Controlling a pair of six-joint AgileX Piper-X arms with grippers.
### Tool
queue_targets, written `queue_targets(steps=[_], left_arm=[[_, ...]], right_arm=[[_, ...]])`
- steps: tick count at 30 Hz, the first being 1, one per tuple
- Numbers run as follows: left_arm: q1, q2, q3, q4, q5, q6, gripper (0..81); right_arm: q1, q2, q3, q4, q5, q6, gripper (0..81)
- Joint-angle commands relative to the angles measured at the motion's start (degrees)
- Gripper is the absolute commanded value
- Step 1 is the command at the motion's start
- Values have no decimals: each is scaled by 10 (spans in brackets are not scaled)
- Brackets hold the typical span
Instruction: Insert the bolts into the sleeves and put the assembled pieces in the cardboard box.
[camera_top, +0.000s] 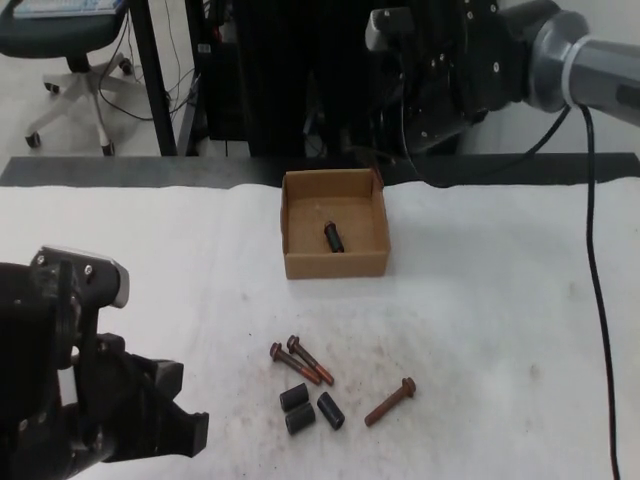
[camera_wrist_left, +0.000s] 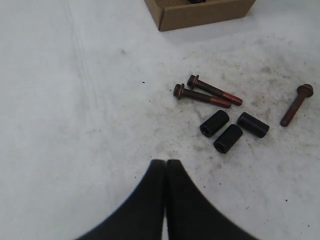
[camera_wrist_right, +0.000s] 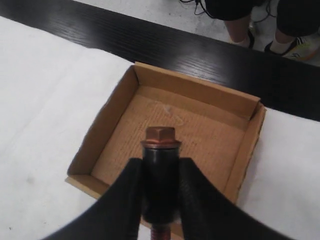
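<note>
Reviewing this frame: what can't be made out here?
High view: the dark piece in the cardboard box is too small to tell whether it is assembled.
Left wrist view: the top edge cuts off the box, hiding its inside.
Right wrist view: the right gripper covers the sleeve sides; the bottom edge cuts off the bolt tip.

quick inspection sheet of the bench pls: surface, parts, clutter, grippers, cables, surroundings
surface: white cover, grey smudges around the loose parts; dark bench edge at the far side
job's things: cardboard box open, one dark piece on its floor; three loose bolts, two side by side, one apart; three loose sleeves clustered beside them
clutter: nothing seen
grippers: left gripper shut, empty, over bare cover; right gripper shut on a sleeve with a bolt through it, above the box
cables: black cable hangs from the raised arm over the bench's right side
surroundings: office chair and dark desk frame behind the bench
</note>
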Motion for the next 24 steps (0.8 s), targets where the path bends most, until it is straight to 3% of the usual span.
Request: queue_targets(steps=[1, 7, 15, 24], left_arm=[[1, 2, 0, -2, 2, -4, 1], [1, 2, 0, -2, 2, -4, 1], [1, 2, 0, -2, 2, -4, 1], [1, 2, 0, -2, 2, -4, 1]], right_arm=[[-2, 16, -13, 7, 2, 1, 8], [-2, 58, -18, -35, -8, 76, 8], [-2, 101, -61, -59, -30, 73, 3], [-2, 108, -81, -91, -36, 73, 329]])
